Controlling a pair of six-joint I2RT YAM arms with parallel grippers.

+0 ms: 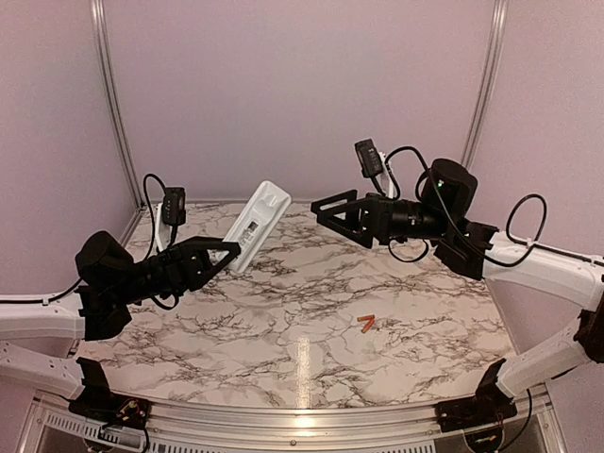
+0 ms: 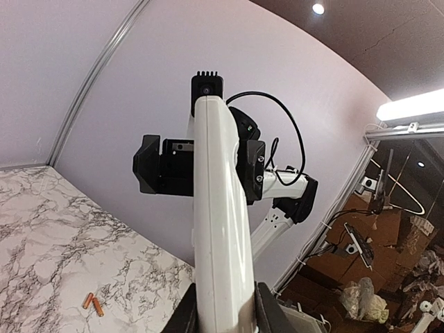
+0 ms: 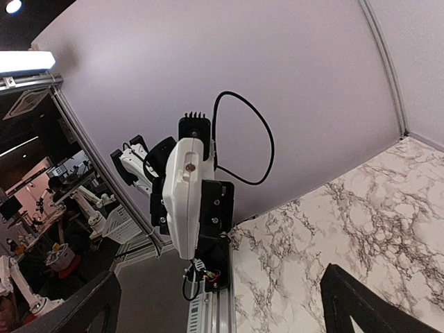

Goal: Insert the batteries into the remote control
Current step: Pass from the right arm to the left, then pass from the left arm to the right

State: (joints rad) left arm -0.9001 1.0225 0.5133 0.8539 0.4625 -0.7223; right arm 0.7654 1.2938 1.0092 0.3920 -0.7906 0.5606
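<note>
Remote control [image 1: 256, 225] pinched aloft by left gripper [image 1: 226, 253]; right gripper [image 1: 323, 209] spread, empty.

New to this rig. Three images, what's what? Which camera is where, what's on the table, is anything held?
Two black-and-white robot arms sit bolted at the near edge of a marble-patterned table. The overhead picture looks down from behind them; the other two come from cameras on each wrist. The left gripper is shut on the small white rectangular remote control, holding it up off the table. The right gripper is open and empty, pointed at the remote. Two tiny orange cylindrical batteries lie together on the table, nearer the right arm.
</note>
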